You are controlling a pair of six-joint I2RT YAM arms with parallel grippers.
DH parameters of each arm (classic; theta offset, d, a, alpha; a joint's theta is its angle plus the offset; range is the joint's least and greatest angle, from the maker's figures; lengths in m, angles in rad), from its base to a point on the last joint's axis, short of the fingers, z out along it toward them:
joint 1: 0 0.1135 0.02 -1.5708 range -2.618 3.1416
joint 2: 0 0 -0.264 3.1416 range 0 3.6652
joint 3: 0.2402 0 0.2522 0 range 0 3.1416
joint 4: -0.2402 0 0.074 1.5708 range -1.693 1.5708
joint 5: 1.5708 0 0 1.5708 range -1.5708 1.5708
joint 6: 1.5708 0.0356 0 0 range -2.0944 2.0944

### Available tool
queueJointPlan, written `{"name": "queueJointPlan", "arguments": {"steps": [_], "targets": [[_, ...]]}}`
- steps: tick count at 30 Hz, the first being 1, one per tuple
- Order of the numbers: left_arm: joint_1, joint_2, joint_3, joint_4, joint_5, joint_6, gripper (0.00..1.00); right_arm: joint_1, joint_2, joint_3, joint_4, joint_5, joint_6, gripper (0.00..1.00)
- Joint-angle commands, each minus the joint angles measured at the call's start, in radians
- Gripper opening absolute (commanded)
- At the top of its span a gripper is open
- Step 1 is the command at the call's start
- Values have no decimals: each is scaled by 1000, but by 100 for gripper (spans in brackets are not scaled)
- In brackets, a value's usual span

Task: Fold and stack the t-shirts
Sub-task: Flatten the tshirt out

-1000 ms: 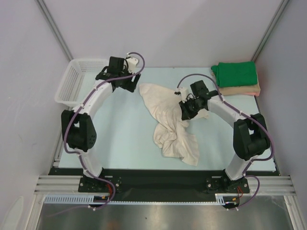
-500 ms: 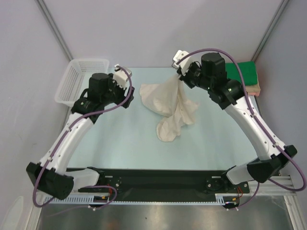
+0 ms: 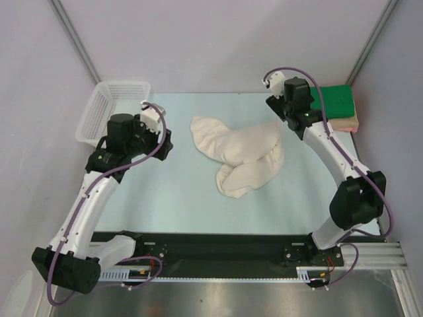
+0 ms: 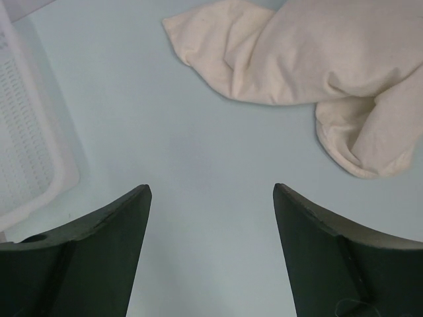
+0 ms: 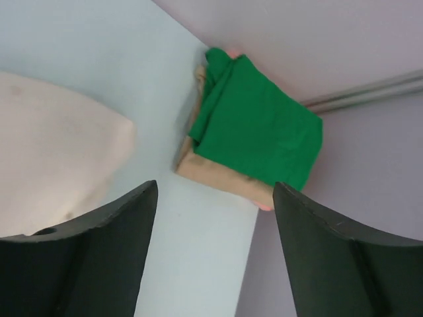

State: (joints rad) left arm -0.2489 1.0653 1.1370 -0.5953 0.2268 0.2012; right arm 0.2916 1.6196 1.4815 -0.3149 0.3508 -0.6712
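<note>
**A:** Did the right gripper [image 5: 213, 198] just let go? Half a second back it had the cream-white t-shirt [image 3: 241, 153] hoisted. Now its fingers are apart and empty, up in the upper right.

**B:** Yep, the shirt's dropped into a lumpy heap mid-frame, so I'd say the folding hasn't really started. The green t-shirt [image 5: 261, 132] already sits folded on the peach-tan t-shirt [image 5: 218, 177] in the upper-right corner.

**A:** And the left gripper [image 4: 211, 191]?

**B:** Fingers spread wide, holding nothing, hovering at left near the basket [image 3: 99, 112]. There's bare table [image 3: 178, 191] below and left of the heap for spreading it out. The stack and basket crowd the top corners.
</note>
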Motion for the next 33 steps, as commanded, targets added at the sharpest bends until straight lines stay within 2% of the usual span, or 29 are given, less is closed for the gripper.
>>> {"name": "queueJointPlan", "arguments": {"steps": [1, 2, 3, 6, 10, 11, 16, 24, 33], "targets": [[48, -27, -43, 9, 36, -28, 81, 131, -202, -12, -19, -118, 53, 75], [48, -25, -60, 17, 26, -20, 80, 167, -226, -33, -80, -209, 64, 72], [48, -25, -74, 22, 25, -7, 81, 267, -249, -90, -164, -340, 88, 69], [56, -15, -109, 23, 16, 12, 81, 459, -286, -234, -228, -502, 174, 64], [66, -14, -135, 25, -36, 49, 81, 604, -274, -393, -201, -519, 182, 61], [69, -14, -135, 23, -38, 49, 81, 610, -250, -412, -196, -524, 183, 59], [108, -30, -131, 14, -3, 30, 81, 615, -147, -432, -148, -549, 197, 58], [154, -25, -132, 17, 5, 18, 81, 621, 93, -294, -118, -567, 173, 54], [169, -8, -115, 12, 3, 17, 81, 620, 210, -244, -116, -543, 182, 54]]}}
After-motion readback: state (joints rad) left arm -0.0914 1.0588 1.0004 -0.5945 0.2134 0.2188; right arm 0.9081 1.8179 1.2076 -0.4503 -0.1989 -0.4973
